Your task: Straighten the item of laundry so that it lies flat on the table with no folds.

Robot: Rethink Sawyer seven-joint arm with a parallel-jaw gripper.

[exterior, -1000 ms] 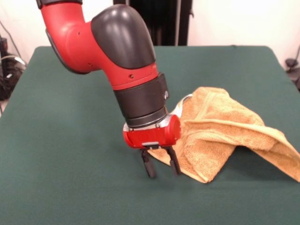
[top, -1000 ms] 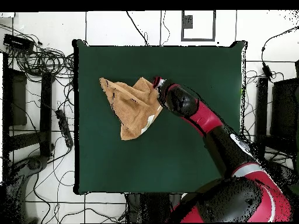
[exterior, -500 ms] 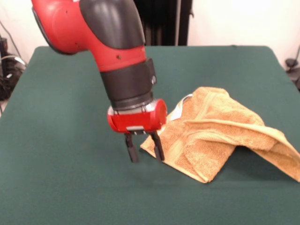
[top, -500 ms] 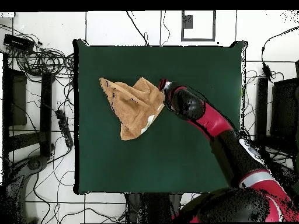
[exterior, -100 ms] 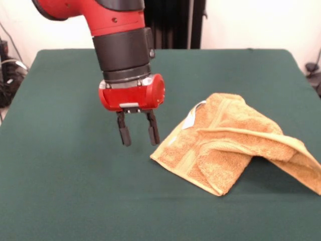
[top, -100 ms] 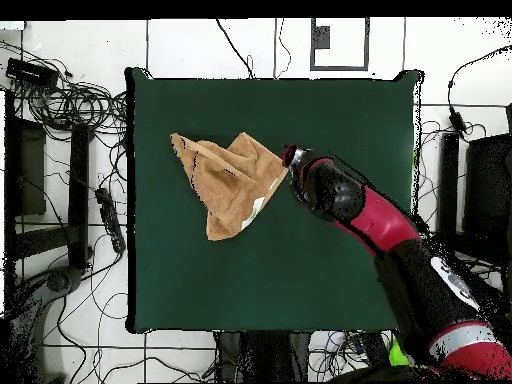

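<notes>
The item of laundry [exterior, -100 ms: 235, 143] is an orange-tan towel lying crumpled on the green table [exterior, -100 ms: 65, 170], folded over itself with a ridge across its middle and a white tag at its far left edge. In the overhead view the towel [top, -100 ms: 232, 180] sits left of centre. My gripper [exterior, -100 ms: 138, 134] hangs open just left of the towel's near corner, raised off the cloth, holding nothing. From above, the gripper [top, -100 ms: 290, 157] sits just right of the towel's edge.
Cables and dark equipment [top, -100 ms: 60, 180] lie on the floor beside the table's left edge in the overhead view. A dark stand [exterior, -100 ms: 173, 22] rises behind the table's far edge.
The gripper has lifted and drawn left, away from the towel's near corner where its fingers stood a second ago. The towel has kept its shape.
</notes>
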